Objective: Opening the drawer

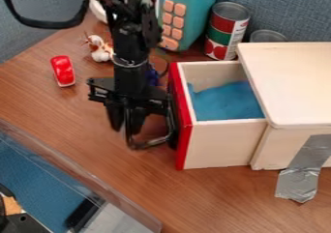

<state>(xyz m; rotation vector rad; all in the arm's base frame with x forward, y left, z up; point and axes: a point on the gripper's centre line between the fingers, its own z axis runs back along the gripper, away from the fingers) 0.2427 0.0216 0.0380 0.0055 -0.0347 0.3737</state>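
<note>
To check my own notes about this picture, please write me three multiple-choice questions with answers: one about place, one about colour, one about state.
1. Where is the gripper?
A) beside the front of the drawer
B) inside the drawer
C) above the cans

2. Which colour is the drawer's front?
A) green
B) white
C) red

3. How is the drawer?
A) shut
B) open
C) upside down

Answers:
1 A: it hangs just left of the front in the picture.
2 C: the front panel shows red.
3 B: blue cloth shows inside.
</note>
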